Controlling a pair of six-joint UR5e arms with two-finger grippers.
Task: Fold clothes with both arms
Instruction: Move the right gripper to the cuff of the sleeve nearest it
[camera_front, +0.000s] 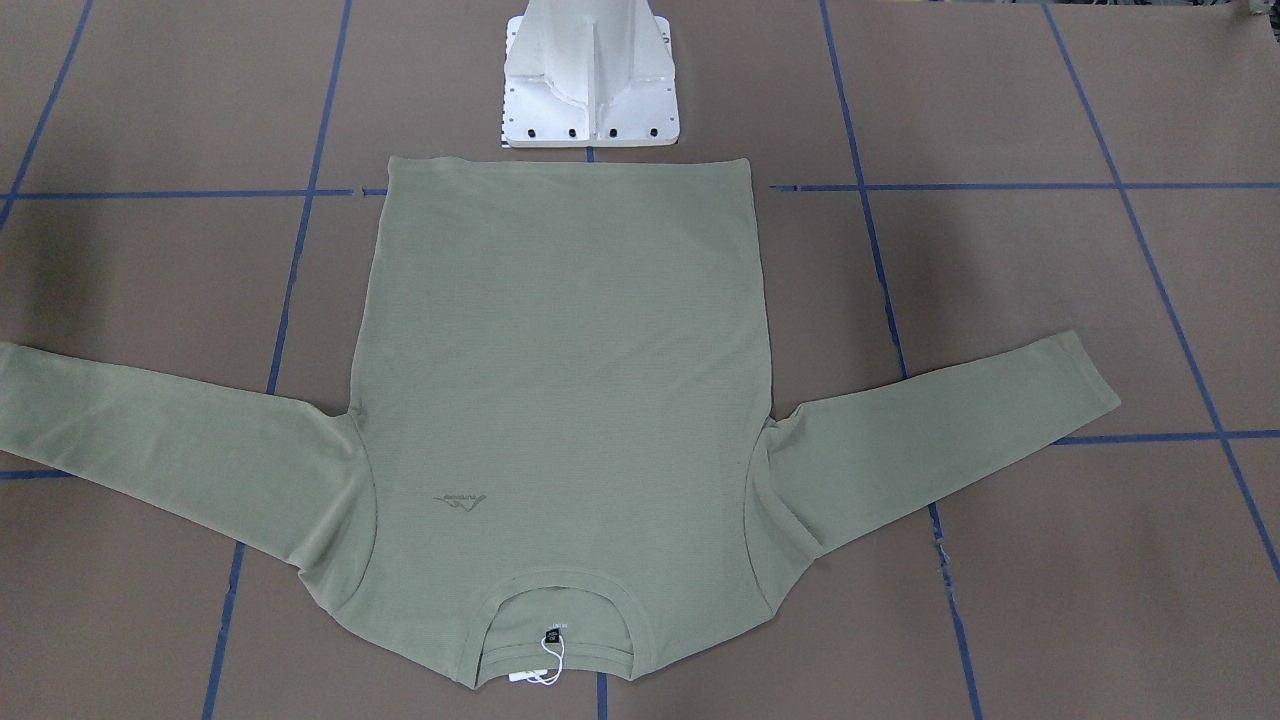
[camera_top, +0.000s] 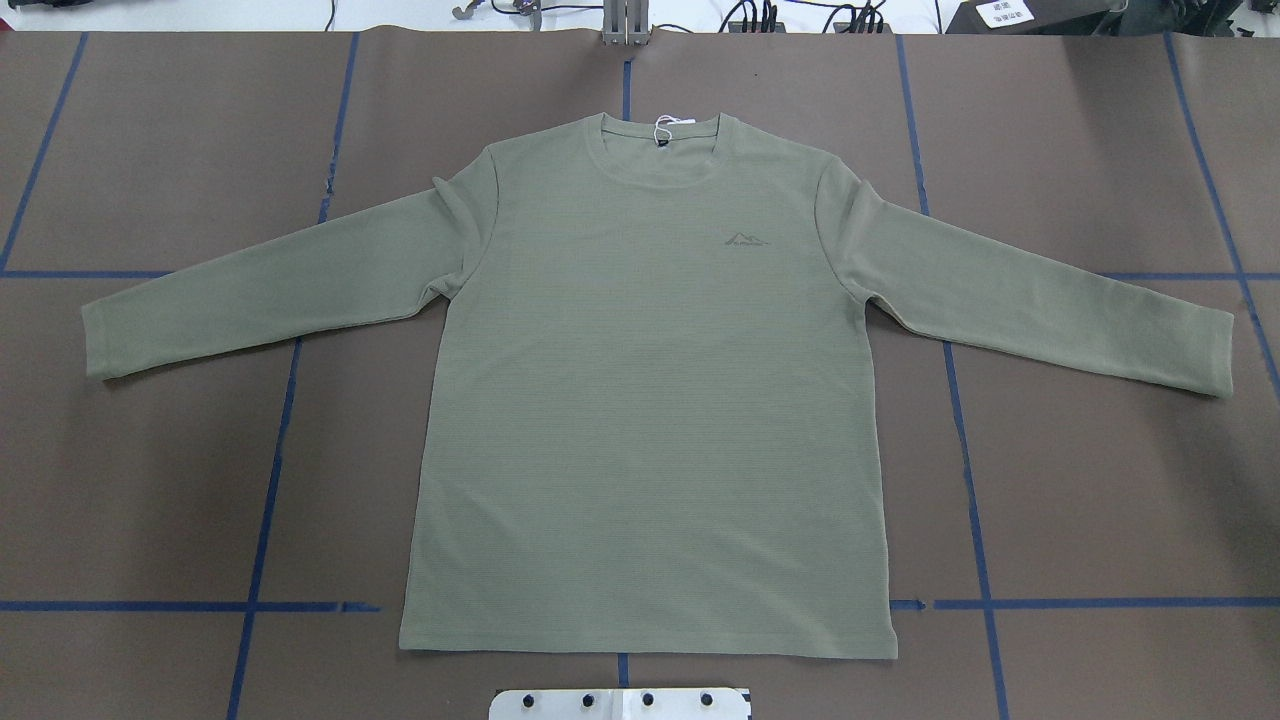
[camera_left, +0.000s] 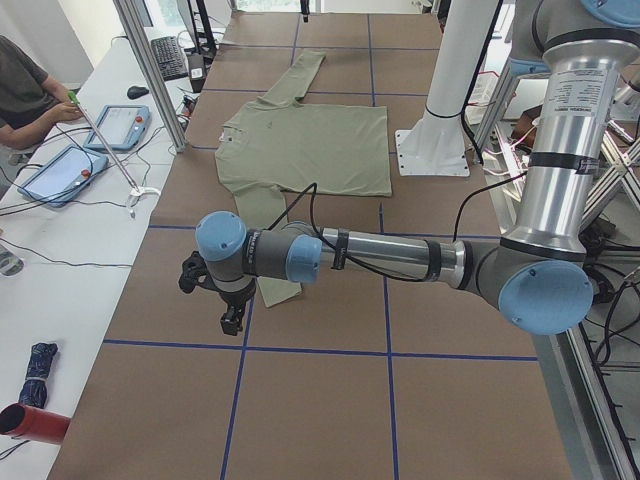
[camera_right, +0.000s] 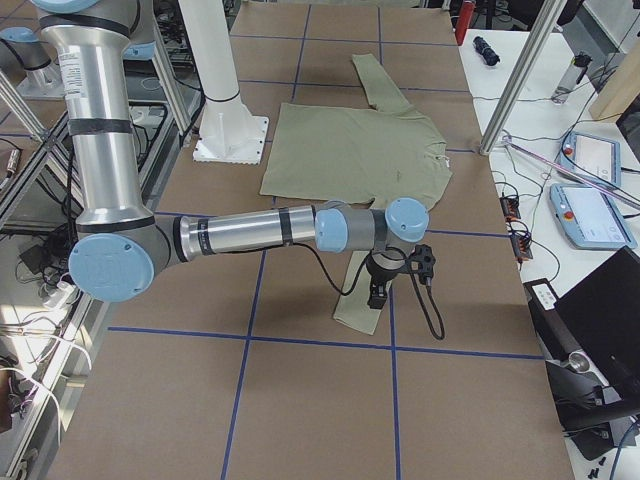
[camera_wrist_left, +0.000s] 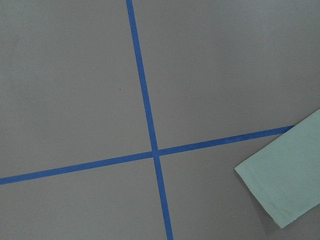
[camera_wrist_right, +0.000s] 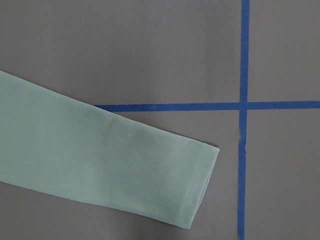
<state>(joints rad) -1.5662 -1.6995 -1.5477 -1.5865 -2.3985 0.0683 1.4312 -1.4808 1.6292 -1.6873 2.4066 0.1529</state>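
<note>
Overhead exterior shows the olive shirt (camera_top: 645, 400) spread flat, front up, mid-desk (camera_top: 1100, 480), sleeves out. The left gripper (camera_left: 232, 322) and right gripper (camera_right: 377, 297) each hang near a cuff; whether either is open cannot be told.

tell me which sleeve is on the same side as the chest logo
The sleeve on the robot's right: the logo sits on that half of the chest. The other sleeve lies across the body from it.
</note>
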